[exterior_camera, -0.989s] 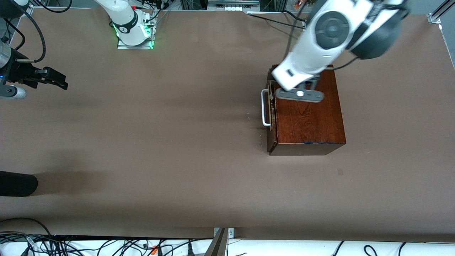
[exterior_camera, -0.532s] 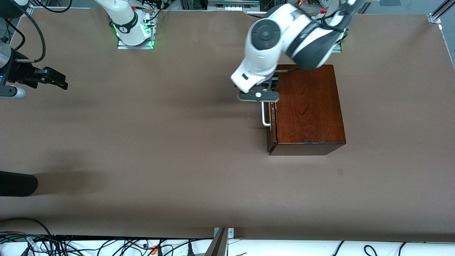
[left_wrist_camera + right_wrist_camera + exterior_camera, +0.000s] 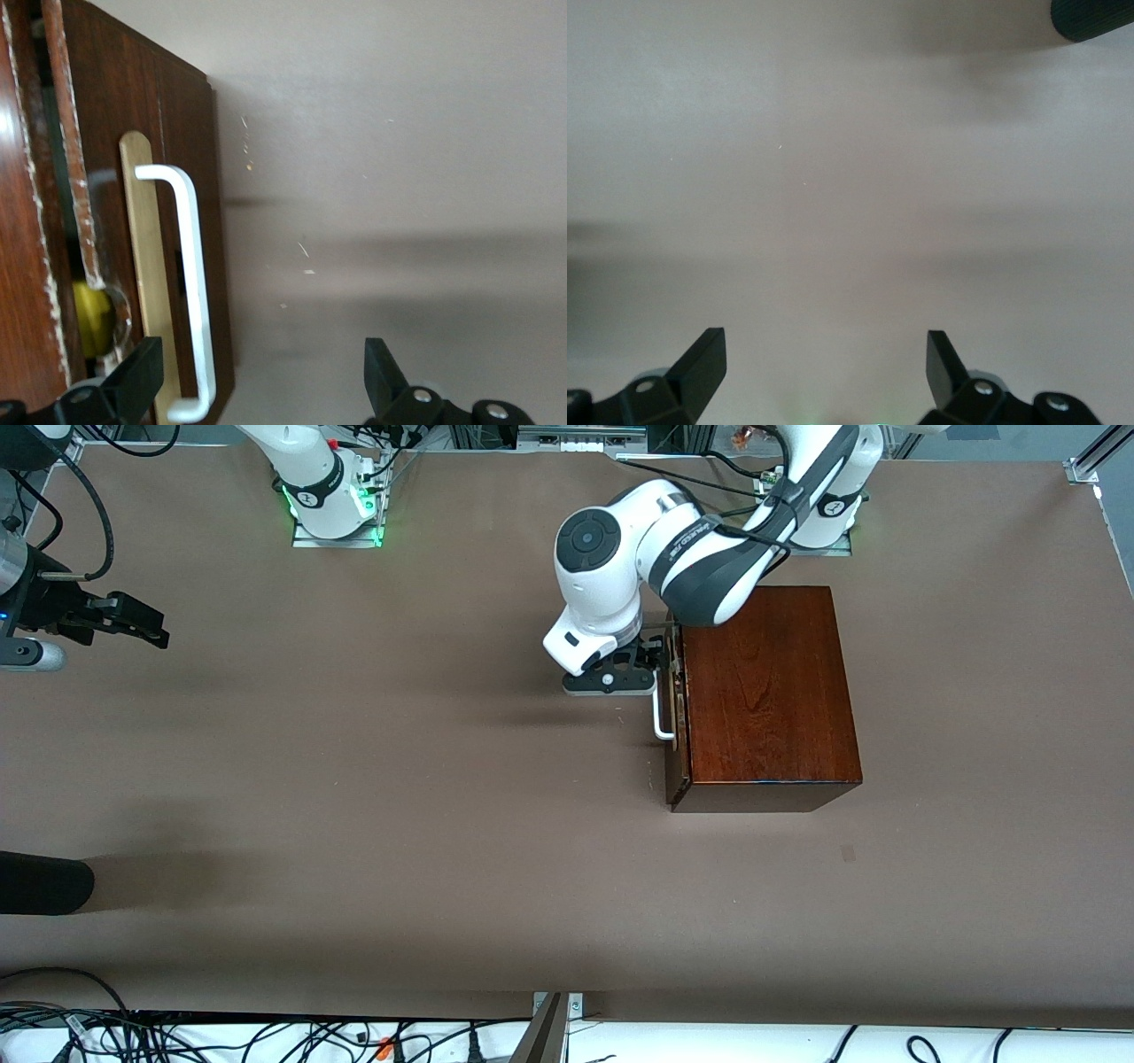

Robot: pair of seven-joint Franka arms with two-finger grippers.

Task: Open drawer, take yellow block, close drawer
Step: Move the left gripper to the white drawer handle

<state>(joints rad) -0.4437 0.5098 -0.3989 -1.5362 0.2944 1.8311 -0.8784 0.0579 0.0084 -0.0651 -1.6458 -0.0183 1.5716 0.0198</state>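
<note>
Glossy reddish-brown wooden box (image 3: 766, 691) sits toward the left arm's end of the table (image 3: 399, 797), long axis running 12-to-6 in the front view. Its drawer (image 3: 676, 708), dark brown front with a pale strip, faces 9 o'clock toward the right arm's end. White U-shaped bar handle (image 3: 659, 713) lies along the front, long axis also 12-to-6, standing off the face. Drawer sits nearly closed; a narrow gap shows at the front edge.

Left wrist view: small bright yellow block (image 3: 91, 314) glimpsed through that gap, inside the box just past the drawer front (image 3: 177, 221); mostly hidden. Handle (image 3: 190, 283) lies between the two fingertips (image 3: 135, 376), not touched.

Left gripper (image 3: 640, 662) hangs at the handle's 12 o'clock end, just in front of the drawer, jaws spread wide, nothing held.

Right gripper (image 3: 133, 622) waits over bare table at the right arm's end, jaws wide apart, empty. Right wrist view: brown tabletop (image 3: 850, 177) under it, the end of a black rounded object in the top right corner.

A black rounded object (image 3: 44, 881) intrudes at the table's 9 o'clock edge, well apart from the box.
</note>
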